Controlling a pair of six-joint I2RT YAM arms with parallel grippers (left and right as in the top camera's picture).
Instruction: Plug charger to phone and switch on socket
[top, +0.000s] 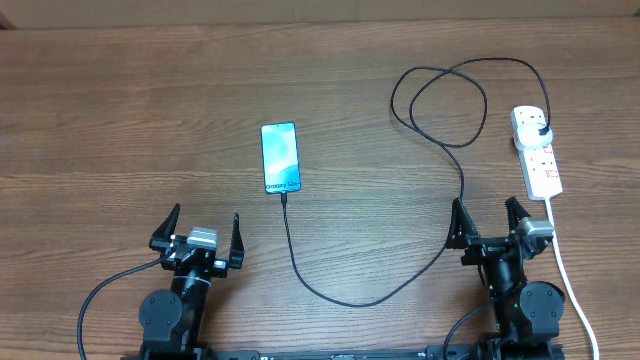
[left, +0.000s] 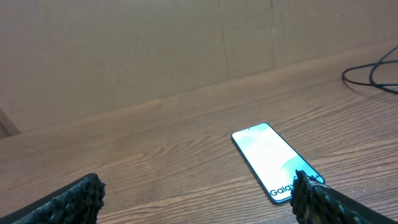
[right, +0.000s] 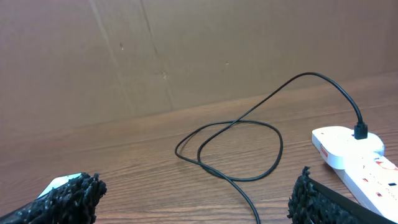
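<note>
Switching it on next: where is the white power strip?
In the overhead view the white elongated power strip lies at the far right, just beyond the right pincer, a black plug in its far end.

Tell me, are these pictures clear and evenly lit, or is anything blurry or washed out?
Overhead: soft, even light, sharp throughout, the phone screen glowing bright. Left wrist: the screen looks washed out toward white, and the left end effector's fingers are dark shapes cut off at the bottom corners. Right wrist: the charger is crisp, with barely any shadow on the table.
</note>
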